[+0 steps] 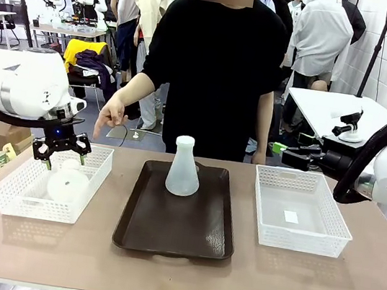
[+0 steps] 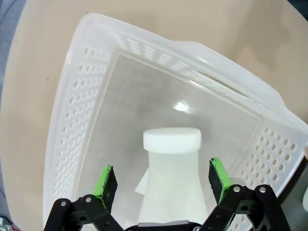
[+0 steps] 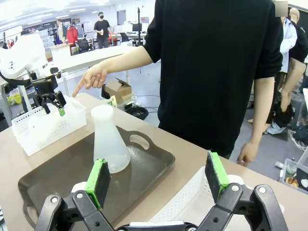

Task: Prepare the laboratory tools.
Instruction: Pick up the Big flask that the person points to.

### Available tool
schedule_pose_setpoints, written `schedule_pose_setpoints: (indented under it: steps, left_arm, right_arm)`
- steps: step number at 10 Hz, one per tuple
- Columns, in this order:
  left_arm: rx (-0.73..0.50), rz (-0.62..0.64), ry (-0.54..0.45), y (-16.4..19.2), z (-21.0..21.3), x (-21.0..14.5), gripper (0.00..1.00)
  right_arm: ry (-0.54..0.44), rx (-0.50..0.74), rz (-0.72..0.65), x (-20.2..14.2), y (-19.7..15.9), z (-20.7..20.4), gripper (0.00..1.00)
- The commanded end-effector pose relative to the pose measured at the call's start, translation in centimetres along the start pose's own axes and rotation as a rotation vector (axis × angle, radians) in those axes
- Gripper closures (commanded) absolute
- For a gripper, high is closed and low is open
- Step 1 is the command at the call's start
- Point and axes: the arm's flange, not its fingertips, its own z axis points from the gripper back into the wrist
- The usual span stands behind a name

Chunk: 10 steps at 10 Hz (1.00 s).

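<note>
One flask [image 2: 172, 192] on its side in left basket [image 2: 72, 120], 9 o'clock of tray [image 1: 181, 231]; neck between jaws of left gripper [image 2: 162, 178], spread wide, not touching; second flask [image 1: 183, 167] upright at tray's 12 o'clock end; right gripper [image 3: 159, 179] agape, empty. Probably light, stiff, slick; best pinched at neck under lip. No legible markings; sticker [image 1: 290, 216] in right basket [image 1: 296, 240] unreadable.

A large open-plan lab workshop. Far beyond the right gripper [image 3: 158, 177] stand white worktables [image 3: 96, 55] under ceiling strip lights [image 3: 79, 9], with a cardboard box [image 3: 117, 89] nearer it.
</note>
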Motion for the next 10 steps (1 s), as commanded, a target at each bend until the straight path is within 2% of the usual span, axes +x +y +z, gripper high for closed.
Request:
schedule_pose_setpoints:
  steps: [1, 4, 5, 10]
  left_arm:
    - [0.065, 0.046, -0.024, -0.65, -1.62, 0.07, 0.0]
    - [0.018, 0.027, 0.035, -0.97, -2.01, -0.12, 0.0]
    - [0.009, 0.024, 0.032, -1.09, -1.95, -0.08, 0.06]
    - [-0.006, 0.024, 0.049, -0.94, -1.75, 0.11, 0.81]
  right_arm:
    - [0.011, -0.003, -0.006, -0.08, 0.13, 0.3, 0.0]
    - [0.011, -0.003, -0.006, -0.08, 0.13, 0.3, 0.0]
    - [0.011, -0.003, -0.006, -0.08, 0.13, 0.3, 0.0]
    - [0.011, -0.003, -0.006, -0.08, 0.13, 0.3, 0.0]
